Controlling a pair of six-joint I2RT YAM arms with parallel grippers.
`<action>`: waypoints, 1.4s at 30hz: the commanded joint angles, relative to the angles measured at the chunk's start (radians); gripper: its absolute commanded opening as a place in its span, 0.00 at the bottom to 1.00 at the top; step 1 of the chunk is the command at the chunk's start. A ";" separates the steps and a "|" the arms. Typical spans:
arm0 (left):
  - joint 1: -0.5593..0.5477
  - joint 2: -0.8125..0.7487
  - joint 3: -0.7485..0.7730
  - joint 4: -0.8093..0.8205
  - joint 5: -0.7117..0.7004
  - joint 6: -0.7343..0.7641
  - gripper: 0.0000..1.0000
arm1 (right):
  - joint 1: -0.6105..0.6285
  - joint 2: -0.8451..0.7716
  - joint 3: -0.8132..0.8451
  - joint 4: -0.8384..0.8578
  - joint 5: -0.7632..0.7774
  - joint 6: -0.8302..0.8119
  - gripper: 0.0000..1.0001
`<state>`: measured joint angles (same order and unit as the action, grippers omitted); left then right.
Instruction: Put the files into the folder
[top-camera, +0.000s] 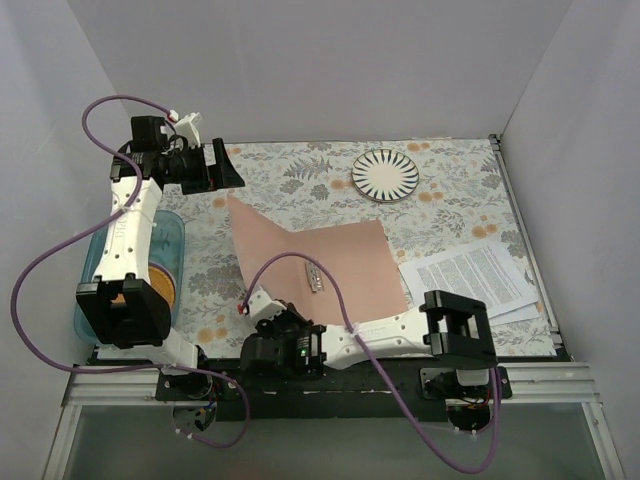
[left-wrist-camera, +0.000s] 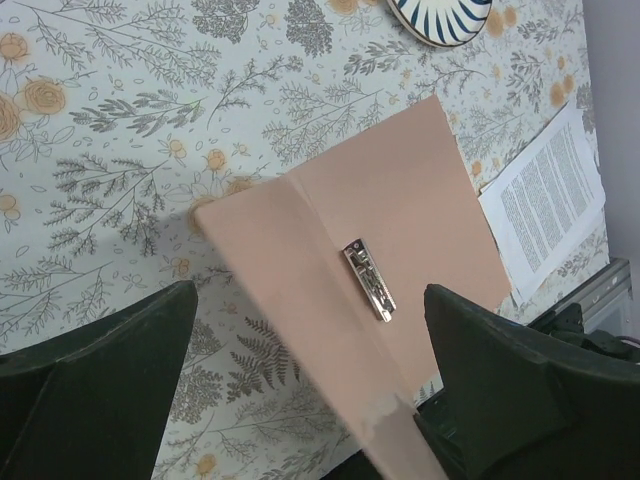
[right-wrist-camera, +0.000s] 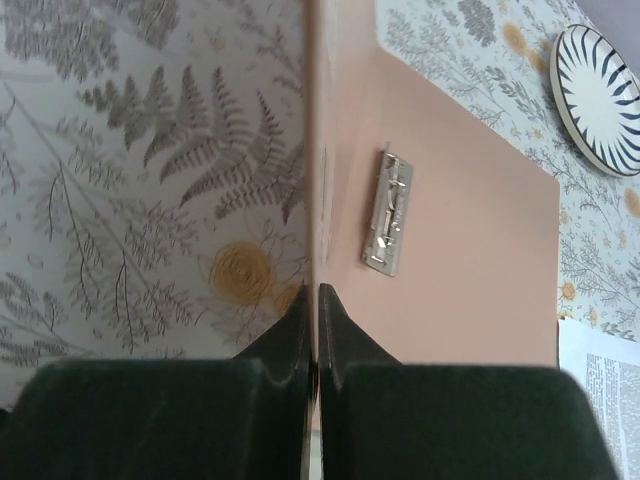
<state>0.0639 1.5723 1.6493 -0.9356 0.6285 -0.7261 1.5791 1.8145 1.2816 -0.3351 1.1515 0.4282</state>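
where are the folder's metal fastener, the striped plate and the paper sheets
metal fastener (right-wrist-camera: 387, 212), right wrist view, middle of the silver clip
striped plate (top-camera: 385, 175), top external view, its bare centre
paper sheets (top-camera: 470, 275), top external view, printed middle of the top sheet

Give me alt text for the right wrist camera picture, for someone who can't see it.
The right gripper is shut on the raised cover of the brown folder, seen edge-on. The other cover lies flat on the floral table, showing a silver fastener; a striped plate and printed files lie beyond.
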 joint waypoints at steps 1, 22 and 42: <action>0.008 -0.107 -0.023 -0.028 0.013 0.031 0.98 | 0.032 0.068 0.084 -0.207 0.067 0.058 0.01; 0.008 -0.132 -0.048 -0.008 -0.003 0.019 0.98 | 0.019 0.102 0.116 0.197 -0.383 -0.289 0.84; -0.251 -0.029 -0.085 0.133 0.056 -0.038 0.98 | -0.700 -0.757 -0.458 -0.420 -0.409 0.593 0.94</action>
<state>-0.0704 1.5322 1.5719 -0.8585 0.7136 -0.7589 1.0119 1.1778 0.9565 -0.5838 0.7975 0.8219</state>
